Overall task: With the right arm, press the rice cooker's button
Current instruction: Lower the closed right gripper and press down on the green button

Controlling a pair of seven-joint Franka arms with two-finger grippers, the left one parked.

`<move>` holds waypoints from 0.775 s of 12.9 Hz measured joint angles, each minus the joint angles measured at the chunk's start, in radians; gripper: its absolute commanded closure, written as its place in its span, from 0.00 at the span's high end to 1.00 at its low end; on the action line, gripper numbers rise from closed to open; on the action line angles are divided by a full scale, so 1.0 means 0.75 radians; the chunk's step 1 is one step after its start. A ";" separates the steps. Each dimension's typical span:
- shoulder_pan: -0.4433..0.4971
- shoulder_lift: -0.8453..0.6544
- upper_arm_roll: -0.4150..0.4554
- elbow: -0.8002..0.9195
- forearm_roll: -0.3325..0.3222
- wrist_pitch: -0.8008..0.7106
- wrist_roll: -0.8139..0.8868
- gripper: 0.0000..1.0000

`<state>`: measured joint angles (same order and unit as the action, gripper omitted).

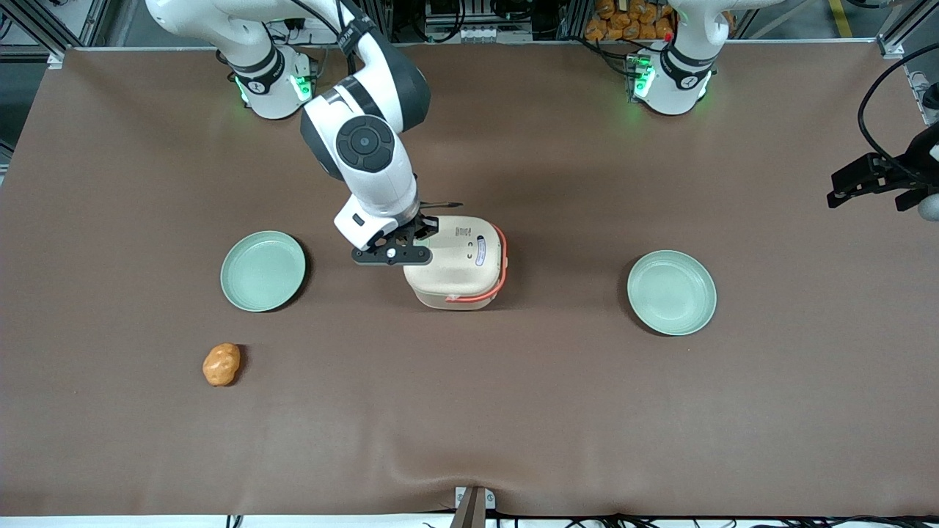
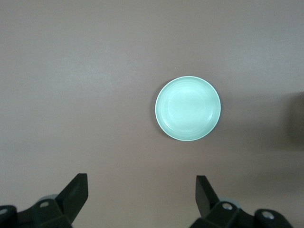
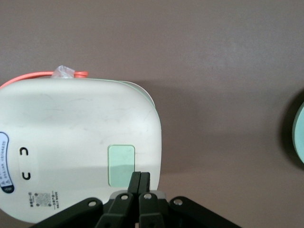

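The cream rice cooker (image 1: 458,264) with an orange handle stands mid-table. In the right wrist view its lid (image 3: 71,137) carries the pale green button (image 3: 121,164). The right arm (image 1: 367,147) reaches down over the cooker's edge toward the working arm's end of the table. My gripper (image 1: 411,233) is shut and empty; in the wrist view its tips (image 3: 140,176) sit pressed together just beside the button's corner, above the lid. In the front view the button is hidden by the gripper.
A pale green plate (image 1: 262,270) lies beside the cooker toward the working arm's end; another plate (image 1: 671,292) lies toward the parked arm's end and shows in the left wrist view (image 2: 188,108). An orange potato-like lump (image 1: 221,364) lies nearer the front camera.
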<state>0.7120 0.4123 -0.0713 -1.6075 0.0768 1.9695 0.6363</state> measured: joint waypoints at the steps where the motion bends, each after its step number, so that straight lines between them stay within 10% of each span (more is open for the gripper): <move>1: 0.000 0.004 0.000 0.000 0.001 0.000 0.003 0.00; 10: 0.010 0.037 0.000 0.000 0.005 0.022 0.040 0.00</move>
<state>0.7198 0.4398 -0.0715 -1.6075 0.0807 1.9862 0.6663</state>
